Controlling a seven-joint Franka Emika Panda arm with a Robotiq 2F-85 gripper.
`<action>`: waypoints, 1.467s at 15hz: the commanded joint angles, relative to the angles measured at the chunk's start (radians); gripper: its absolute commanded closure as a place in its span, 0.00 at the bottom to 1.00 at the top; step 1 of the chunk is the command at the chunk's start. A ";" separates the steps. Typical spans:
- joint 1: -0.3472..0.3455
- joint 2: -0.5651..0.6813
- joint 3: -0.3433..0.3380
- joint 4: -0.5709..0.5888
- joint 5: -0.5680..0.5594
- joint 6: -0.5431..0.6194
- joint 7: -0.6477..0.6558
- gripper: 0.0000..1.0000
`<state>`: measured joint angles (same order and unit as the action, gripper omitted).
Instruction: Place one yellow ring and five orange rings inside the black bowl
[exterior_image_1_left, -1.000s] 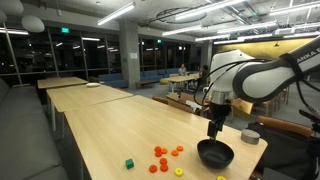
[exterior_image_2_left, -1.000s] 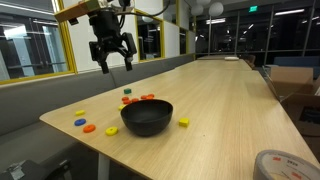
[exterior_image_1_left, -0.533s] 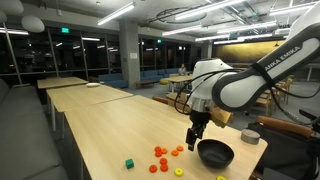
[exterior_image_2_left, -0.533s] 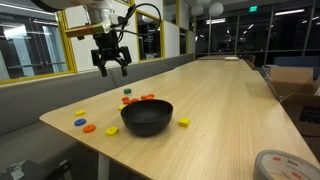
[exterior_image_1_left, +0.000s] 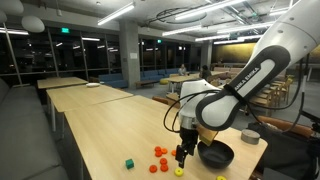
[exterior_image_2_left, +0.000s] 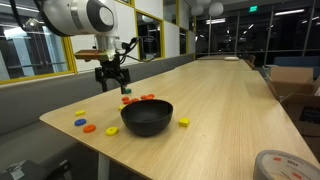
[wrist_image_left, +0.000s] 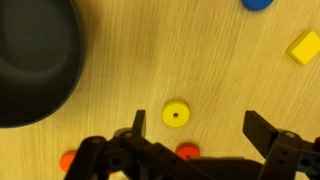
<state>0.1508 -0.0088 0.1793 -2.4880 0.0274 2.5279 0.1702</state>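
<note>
The jaws of the Robotiq gripper (wrist_image_left: 200, 128) stand wide apart over the pale wooden desk (wrist_image_left: 150, 60), holding nothing. The tiny bright yellow plastic ring (wrist_image_left: 176, 115) lies flat between them, off-centre toward one finger. A tiny bright orange plastic ring (wrist_image_left: 187, 152) sits just beside it, partly under the gripper body, and the wide, deep, matte black bowl (wrist_image_left: 35, 60) is near but apart. The yellow ring looks light, stiff and smooth, so it may skid; a centred pinch across its outer rim, fingertips down at the desk, seems best.
</note>
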 joint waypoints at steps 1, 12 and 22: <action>0.012 0.116 -0.003 0.052 -0.006 0.094 0.054 0.00; 0.118 0.249 -0.113 0.099 -0.234 0.162 0.352 0.00; 0.129 0.273 -0.121 0.114 -0.203 0.180 0.390 0.00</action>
<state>0.2704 0.2474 0.0678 -2.3949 -0.1917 2.6908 0.5471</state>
